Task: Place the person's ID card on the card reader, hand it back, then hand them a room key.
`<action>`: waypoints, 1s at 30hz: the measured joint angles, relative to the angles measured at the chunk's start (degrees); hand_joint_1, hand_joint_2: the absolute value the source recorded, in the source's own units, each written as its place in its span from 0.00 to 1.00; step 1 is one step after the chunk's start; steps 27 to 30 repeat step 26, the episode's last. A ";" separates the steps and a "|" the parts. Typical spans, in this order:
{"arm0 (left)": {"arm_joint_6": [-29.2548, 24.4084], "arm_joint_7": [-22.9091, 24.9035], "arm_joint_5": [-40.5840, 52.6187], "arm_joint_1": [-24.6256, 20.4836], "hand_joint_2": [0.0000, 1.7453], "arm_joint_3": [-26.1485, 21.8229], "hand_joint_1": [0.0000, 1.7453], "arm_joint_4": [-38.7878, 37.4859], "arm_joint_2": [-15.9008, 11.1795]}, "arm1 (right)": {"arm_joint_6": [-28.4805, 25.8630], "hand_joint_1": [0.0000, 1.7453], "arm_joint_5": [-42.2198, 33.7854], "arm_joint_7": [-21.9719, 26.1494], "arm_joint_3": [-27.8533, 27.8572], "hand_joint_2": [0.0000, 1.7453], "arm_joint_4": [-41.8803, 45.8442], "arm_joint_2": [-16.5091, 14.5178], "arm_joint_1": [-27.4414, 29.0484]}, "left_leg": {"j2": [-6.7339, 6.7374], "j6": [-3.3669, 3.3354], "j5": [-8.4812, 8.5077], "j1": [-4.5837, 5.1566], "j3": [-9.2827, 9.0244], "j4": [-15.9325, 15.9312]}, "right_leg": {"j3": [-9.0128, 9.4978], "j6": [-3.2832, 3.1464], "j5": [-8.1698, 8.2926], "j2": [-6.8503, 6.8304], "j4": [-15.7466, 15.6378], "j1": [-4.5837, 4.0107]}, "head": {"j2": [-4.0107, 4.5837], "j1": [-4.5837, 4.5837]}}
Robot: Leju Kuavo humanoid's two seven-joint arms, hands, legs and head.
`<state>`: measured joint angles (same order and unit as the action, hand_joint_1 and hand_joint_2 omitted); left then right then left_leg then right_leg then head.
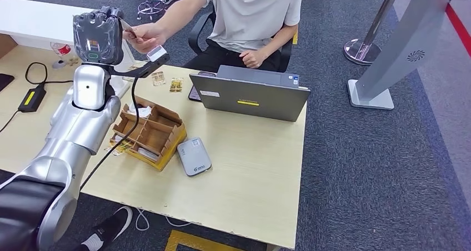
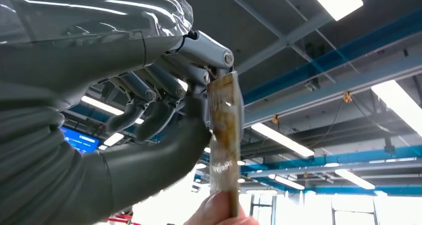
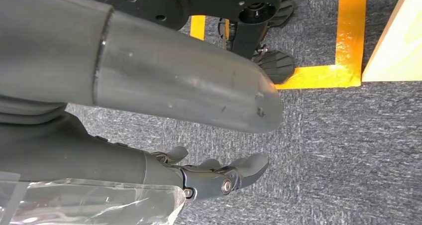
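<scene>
Above the far left of the table [image 1: 261,167], the left hand [image 1: 99,37] is raised toward a seated person, whose hand [image 1: 145,38] meets it at a card [image 1: 127,25]; a grey reader [image 1: 194,156] lies beside a cardboard tray [image 1: 150,133]. At the left wrist, the thumb and fingers [image 2: 199,85] are open at the card [image 2: 224,135], a person's fingertip [image 2: 216,212] on its other end. At the right wrist, the right hand [image 3: 219,177] hangs over carpet, fingers loosely spread, holding nothing.
</scene>
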<state>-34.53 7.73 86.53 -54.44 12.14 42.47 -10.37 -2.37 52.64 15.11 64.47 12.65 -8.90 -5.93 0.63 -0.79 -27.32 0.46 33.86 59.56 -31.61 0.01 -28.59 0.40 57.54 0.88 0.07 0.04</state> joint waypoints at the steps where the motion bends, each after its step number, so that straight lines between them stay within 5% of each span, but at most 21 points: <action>1: 0.16 -0.08 -0.06 -0.26 1.00 0.01 0.00 -0.67 0.14 | -0.06 0.00 -0.05 -0.03 -0.04 0.00 -0.02 0.00 0.03 | 0.00 0.00 0.00 0.00 0.00 0.00 | 0.00 0.00 0.00 0.00 0.00 0.00 | 0.00 0.01; 13: -0.98 -4.67 -3.54 0.89 1.00 0.02 0.00 -2.16 -0.32 | -0.09 0.00 -1.15 0.37 -0.08 0.00 -0.21 0.00 0.13 | 0.02 0.00 0.00 0.00 0.02 -0.02 | 0.02 0.00 0.00 0.04 0.02 -0.01 | 0.00 -0.01; 20: -0.63 -11.15 -16.55 13.23 1.00 -1.40 0.00 14.67 -9.08 | 0.46 0.00 -3.57 2.21 0.97 0.00 -0.21 0.04 0.99 | 0.27 0.09 -0.08 -0.01 0.04 -0.16 | -0.08 -0.06 -0.06 0.29 0.04 -0.01 | 0.00 -0.02; 25: -0.83 -17.49 -28.37 26.13 1.00 -10.90 0.00 27.92 -17.94 | 0.62 0.00 -5.12 3.41 2.39 0.00 -0.19 0.43 1.47 | 0.53 0.28 -0.20 -0.04 0.00 -0.21 | -0.22 -0.23 -0.17 0.58 0.05 -0.03 | 0.00 0.07; 30: -0.75 -18.36 -29.51 27.29 1.00 -12.24 0.00 28.97 -18.69 | 0.65 0.00 -5.23 3.51 2.55 0.00 -0.19 0.50 1.51 | 0.55 0.30 -0.22 -0.05 0.00 -0.21 | -0.25 -0.24 -0.18 0.59 0.05 -0.04 | 0.00 0.08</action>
